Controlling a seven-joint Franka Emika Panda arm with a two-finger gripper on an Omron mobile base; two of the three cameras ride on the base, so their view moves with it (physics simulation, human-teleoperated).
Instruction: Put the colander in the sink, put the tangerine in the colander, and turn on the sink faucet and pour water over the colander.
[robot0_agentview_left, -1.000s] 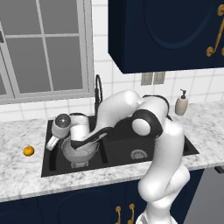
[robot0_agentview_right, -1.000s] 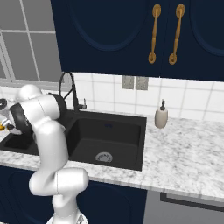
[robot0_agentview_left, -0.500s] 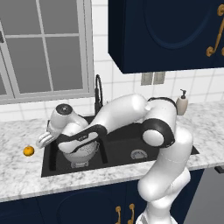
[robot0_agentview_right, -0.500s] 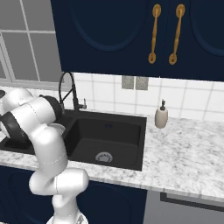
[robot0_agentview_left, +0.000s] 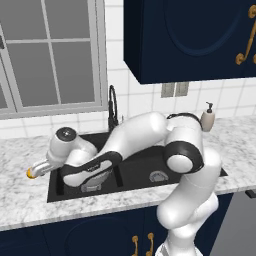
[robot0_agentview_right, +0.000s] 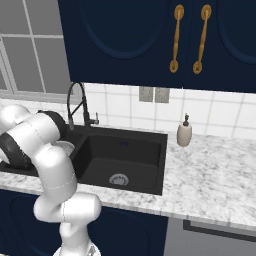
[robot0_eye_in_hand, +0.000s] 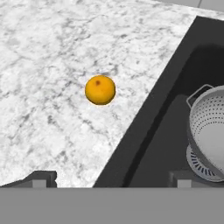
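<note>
Hand view, left to right: the tangerine (robot0_eye_in_hand: 100, 89) lies on the speckled marble counter (robot0_eye_in_hand: 52, 65), up at about twelve o'clock from the pincer (robot0_eye_in_hand: 111, 177), well clear of both dark tips. The left fingertip (robot0_eye_in_hand: 40, 177) stands over the counter and the right one over the black sink (robot0_eye_in_hand: 157, 127), so the jaws are spread wide with nothing between them. At three o'clock the colander (robot0_eye_in_hand: 209, 131) sits inside the basin, one loop handle turned toward the sink's rim, over the round drain.

Left base view: the tangerine (robot0_agentview_left: 31, 173) shows as an orange spot at nine o'clock, on the counter just beside the sink's left edge, partly hidden by the hand. The arm rises from the lower right, bends at its dark elbow, and reaches low across both basins toward nine o'clock, the wrist lying over the colander (robot0_agentview_left: 97, 177). The sink faucet (robot0_agentview_left: 112, 107) stands behind it at twelve o'clock.
</note>
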